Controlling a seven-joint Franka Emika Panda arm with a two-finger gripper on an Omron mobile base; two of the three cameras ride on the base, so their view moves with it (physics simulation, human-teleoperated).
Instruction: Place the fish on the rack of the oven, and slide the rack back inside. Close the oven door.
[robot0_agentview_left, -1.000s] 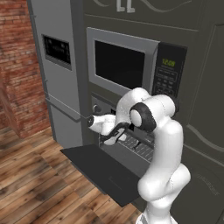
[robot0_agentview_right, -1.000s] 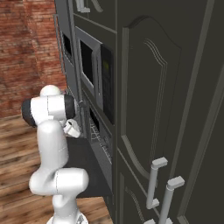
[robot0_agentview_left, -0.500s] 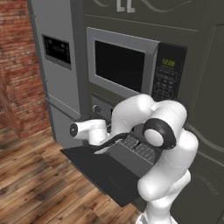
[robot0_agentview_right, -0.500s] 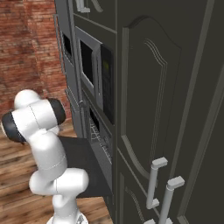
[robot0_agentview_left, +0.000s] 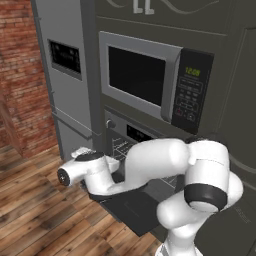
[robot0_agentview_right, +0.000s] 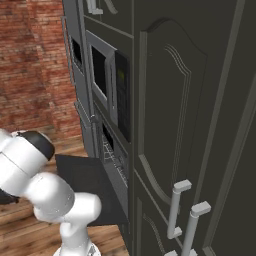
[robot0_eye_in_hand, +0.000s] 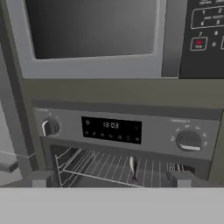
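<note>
Below the microwave (robot0_agentview_left: 145, 80), the oven (robot0_eye_in_hand: 127, 131) stands with its oven door (robot0_agentview_right: 87, 187) dropped flat and the rack (robot0_eye_in_hand: 105, 170) visible in the cavity, apparently slid in or nearly so. A slim grey shape lying on the rack wires looks like the fish (robot0_eye_in_hand: 133, 168), near the middle; too small to be sure. Judgement: placement is done, rack is about home, so the step in hand is closing the door.

The gripper (robot0_eye_in_hand: 111, 180) has its two tips spread wide apart, nothing between them, facing the oven front from well back. In the left base view the hand (robot0_agentview_left: 82, 170) sits out past the left front corner of the open door, arm stretched low across it.

Next move likely calls for getting the hand under or against the door's free edge and swinging it up about the bottom hinge; a push needs no grasp.

Versus a second ago: the hand was close in at the oven opening; now it has swung out and left, clear of the door. Door position is unchanged, jaws equally wide.
</note>
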